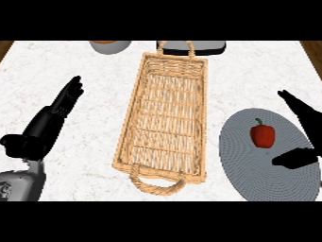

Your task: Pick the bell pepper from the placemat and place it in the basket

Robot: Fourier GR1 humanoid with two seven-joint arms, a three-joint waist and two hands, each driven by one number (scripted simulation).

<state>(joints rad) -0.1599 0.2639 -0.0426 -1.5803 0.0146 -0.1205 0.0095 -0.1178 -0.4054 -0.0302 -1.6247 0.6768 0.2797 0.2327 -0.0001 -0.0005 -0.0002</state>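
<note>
A red bell pepper (263, 134) with a green stem stands on a round grey placemat (261, 168) at the right of the counter. A long wicker basket (165, 118) with a handle at each end lies in the middle, with nothing in it. My right hand (315, 130) is open just right of the pepper, fingers straight and pointing away, thumb reaching over the mat below the pepper without touching it. My left hand (52, 118) rests open at the left, fingers straight, well clear of the basket.
A grey bowl (110, 45) and a dark-and-white object (207, 46) sit at the far edge behind the basket. White marble counter (93, 85) lies between the basket and each hand. Wood floor shows past both side edges.
</note>
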